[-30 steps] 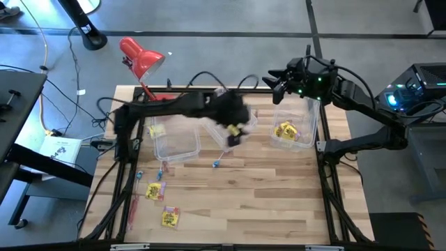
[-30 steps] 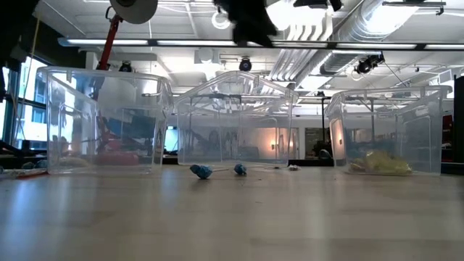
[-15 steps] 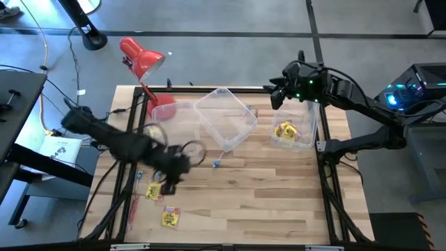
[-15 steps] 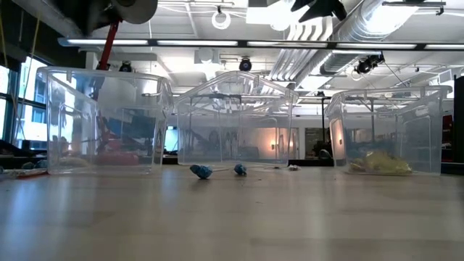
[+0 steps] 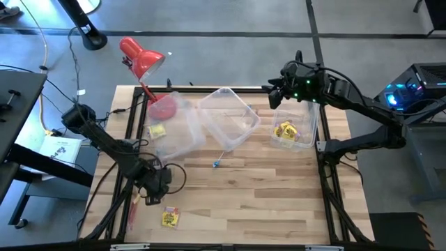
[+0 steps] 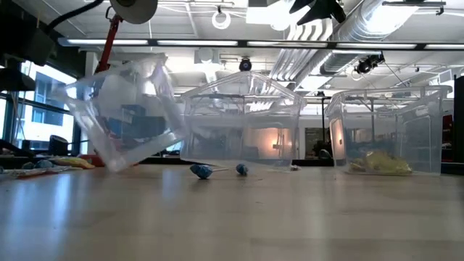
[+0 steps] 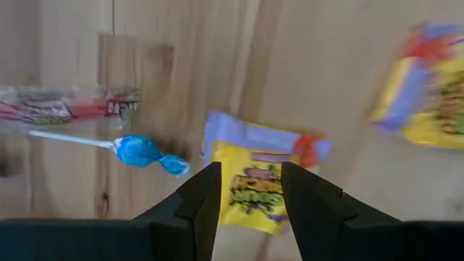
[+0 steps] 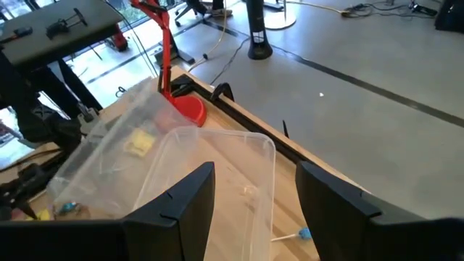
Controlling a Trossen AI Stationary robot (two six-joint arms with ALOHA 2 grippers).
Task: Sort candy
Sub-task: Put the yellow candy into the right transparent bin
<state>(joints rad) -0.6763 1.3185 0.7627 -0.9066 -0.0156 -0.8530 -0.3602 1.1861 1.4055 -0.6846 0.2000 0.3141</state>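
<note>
Disorder at the left bin [image 5: 174, 129] — it has just been knocked askew and now tips off the tabletop [image 5: 265, 188], one yellow packet [image 5: 157, 130] on the table showing through it. Well in front of that bin the left gripper [image 7: 245, 190] has dropped over another yellow packet [image 7: 254, 181], jaws partly open astride it, nothing gripped yet. Beyond the far bin from it, the right gripper [image 5: 277, 94] waits, jaws half open and empty — sorting is barely half done.

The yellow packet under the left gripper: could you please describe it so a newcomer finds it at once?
Start at the wooden table, near its front left corner. The left gripper hovers there, open, straddling the yellow packet. A blue lollipop lies beside it; a second yellow packet lies apart.

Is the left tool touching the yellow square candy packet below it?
No. The left wrist view shows the left tool straddling the yellow square candy packet, but the fingers are still above it.
</note>
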